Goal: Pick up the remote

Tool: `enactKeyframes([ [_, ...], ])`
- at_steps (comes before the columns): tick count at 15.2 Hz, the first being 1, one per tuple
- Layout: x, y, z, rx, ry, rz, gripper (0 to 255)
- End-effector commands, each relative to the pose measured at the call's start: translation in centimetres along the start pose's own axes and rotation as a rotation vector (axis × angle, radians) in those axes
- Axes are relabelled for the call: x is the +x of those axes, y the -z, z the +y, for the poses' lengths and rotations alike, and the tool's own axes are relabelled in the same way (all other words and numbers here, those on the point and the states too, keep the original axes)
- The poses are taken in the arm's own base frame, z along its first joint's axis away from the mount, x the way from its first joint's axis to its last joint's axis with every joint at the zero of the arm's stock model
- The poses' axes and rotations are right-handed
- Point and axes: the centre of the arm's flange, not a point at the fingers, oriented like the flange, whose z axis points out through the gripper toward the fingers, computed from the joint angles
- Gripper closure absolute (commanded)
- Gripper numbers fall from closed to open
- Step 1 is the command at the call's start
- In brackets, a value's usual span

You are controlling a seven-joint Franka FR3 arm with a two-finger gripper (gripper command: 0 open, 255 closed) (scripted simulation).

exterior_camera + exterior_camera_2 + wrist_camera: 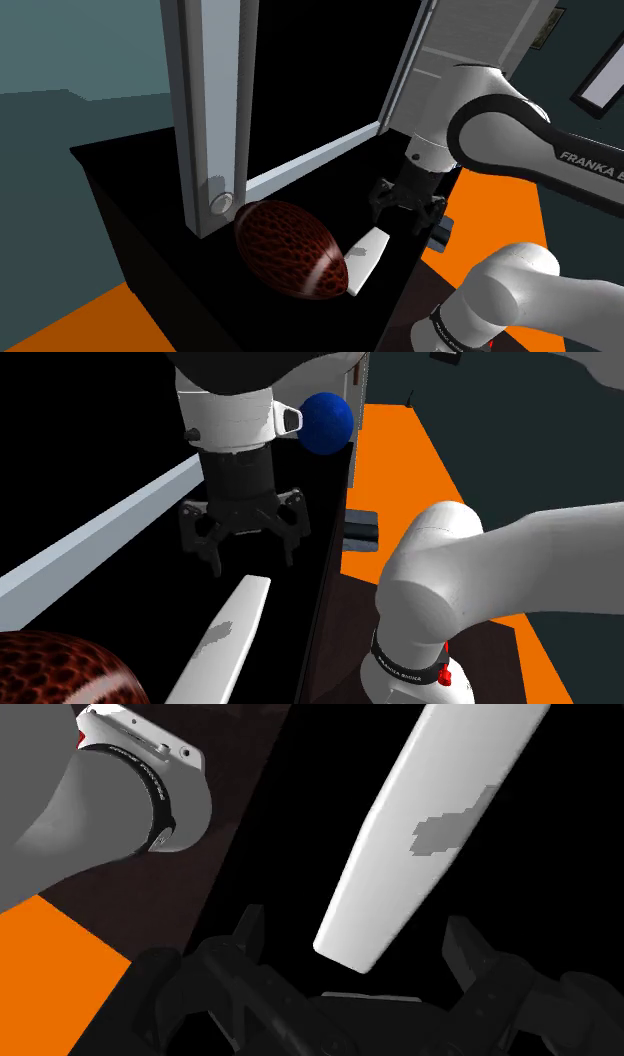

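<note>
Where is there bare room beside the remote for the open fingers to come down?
Bare black tabletop runs along both long sides of the remote at the end under the open gripper: one strip toward the white rail, one toward the table's edge. The other end is crowded by the football.

Black, flat-topped surface carrying two loose things.
A long, slim white remote with a grey patch lies flat near the surface's edge. Just beside it rests an oval dark red-brown ball with a netted pattern and a white stripe. A pale grey upright frame post stands close behind the ball.
</note>
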Motion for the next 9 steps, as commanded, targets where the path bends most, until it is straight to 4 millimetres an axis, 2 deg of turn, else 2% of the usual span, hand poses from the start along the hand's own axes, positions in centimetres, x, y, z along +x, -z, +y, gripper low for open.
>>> enactKeyframes([
  [1,-2.2,-2.0,-1.4,0.007,-0.185,0.036,0],
  [4,-4.5,-4.1,-4.1,0.015,-0.412,0.086,0],
  [9,-4.2,-6.7,-4.1,0.015,-0.412,0.086,0],
])
